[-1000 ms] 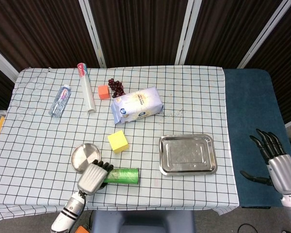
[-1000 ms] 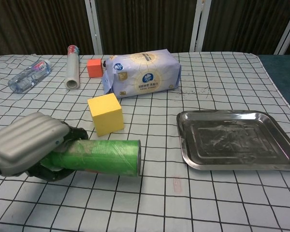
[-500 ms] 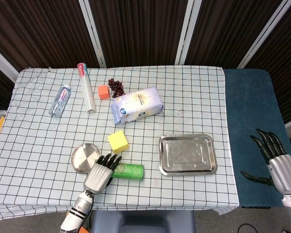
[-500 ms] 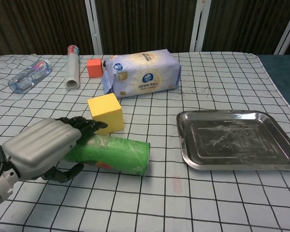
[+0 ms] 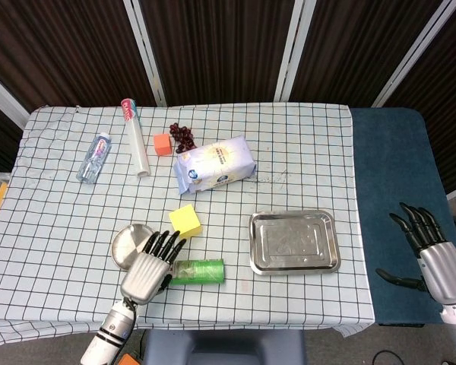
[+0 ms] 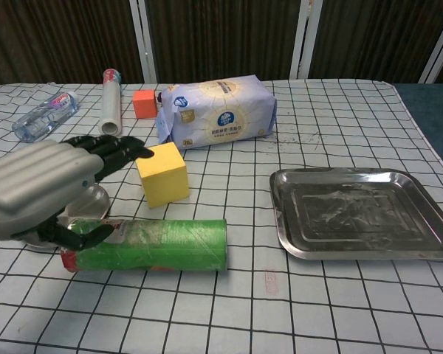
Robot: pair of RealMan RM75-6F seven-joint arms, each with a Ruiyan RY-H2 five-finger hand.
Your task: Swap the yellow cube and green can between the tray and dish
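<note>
The green cylindrical can [image 6: 151, 245] lies on its side across the lower left, just beneath the open-fingered, empty left hand [image 6: 48, 193].

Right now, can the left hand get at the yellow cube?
Probably yes. The left hand is open just above the lying green can, its fingers spread toward the yellow cube, which sits on the cloth close ahead with nothing between them. The dish lies beside the hand, not in the path.

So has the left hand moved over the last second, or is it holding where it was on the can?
Yes. The left hand has opened and lifted off the green can, its fingers now reaching toward the yellow cube.
</note>
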